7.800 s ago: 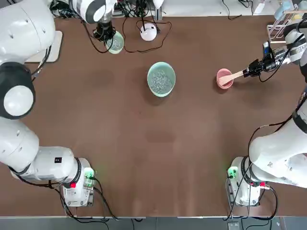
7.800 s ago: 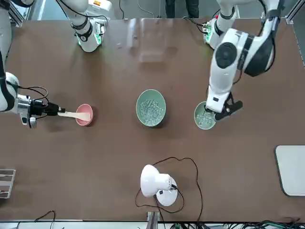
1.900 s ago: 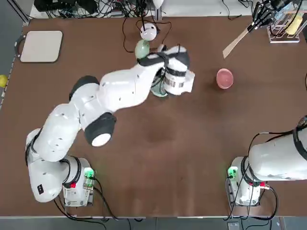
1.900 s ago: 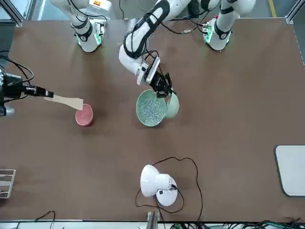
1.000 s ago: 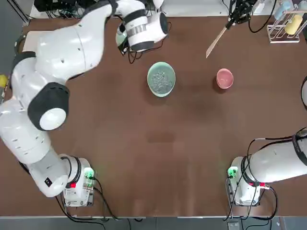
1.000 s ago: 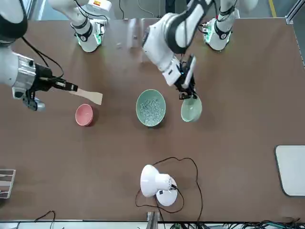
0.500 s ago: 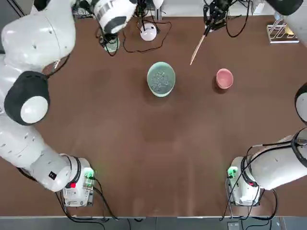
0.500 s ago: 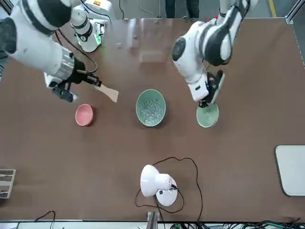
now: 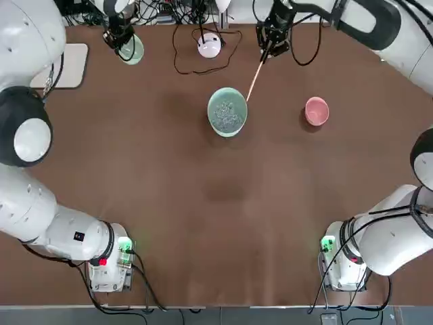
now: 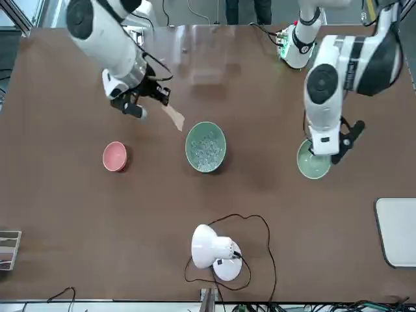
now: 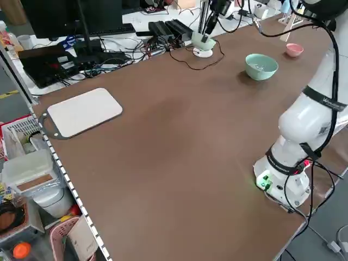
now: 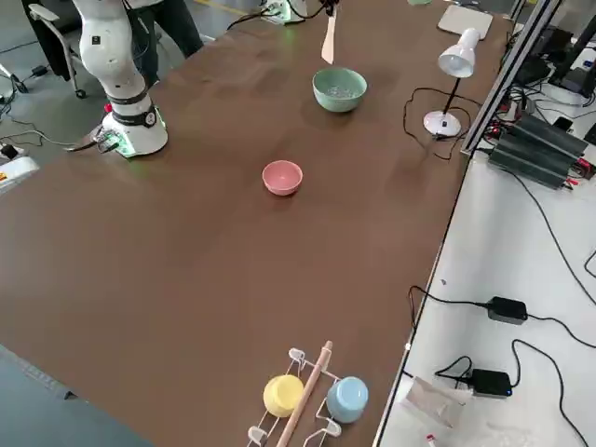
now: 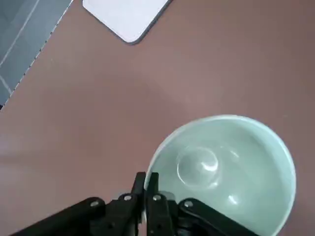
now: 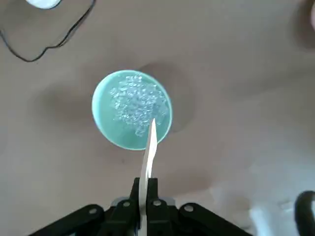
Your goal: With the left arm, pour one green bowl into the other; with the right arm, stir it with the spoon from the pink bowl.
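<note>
Large teal-green bowl (image 9: 227, 112) is sitting mid-surface, holding pale granules. The wooden spoon (image 9: 254, 78) is hanging over its far-right rim in the top view, long axis running diagonally from the right end effector (image 9: 272, 35) down toward the bowl, blade end lowest and nearest the rim. My read: the stir needs the blade to go down and slightly inward; the bowl lies below and toward the robot from that end effector. Right end effector is clenched on the spoon handle.

Small mint-green bowl (image 10: 314, 160) is looking empty and held well above the surface, off to the left arm's side, well apart from the big bowl. Left end effector (image 10: 327, 151) is pinching its rim, clenched. Pink bowl (image 9: 316, 111) is sitting empty to the right of the big bowl, out of play.

Right wrist view (image 14: 132, 109) is showing the blade lined up over the bowl's edge, which the front view reads as beside it. Left wrist view is confirming nothing left inside the small bowl (image 13: 224, 169), which overhead is hiding under the arm.
</note>
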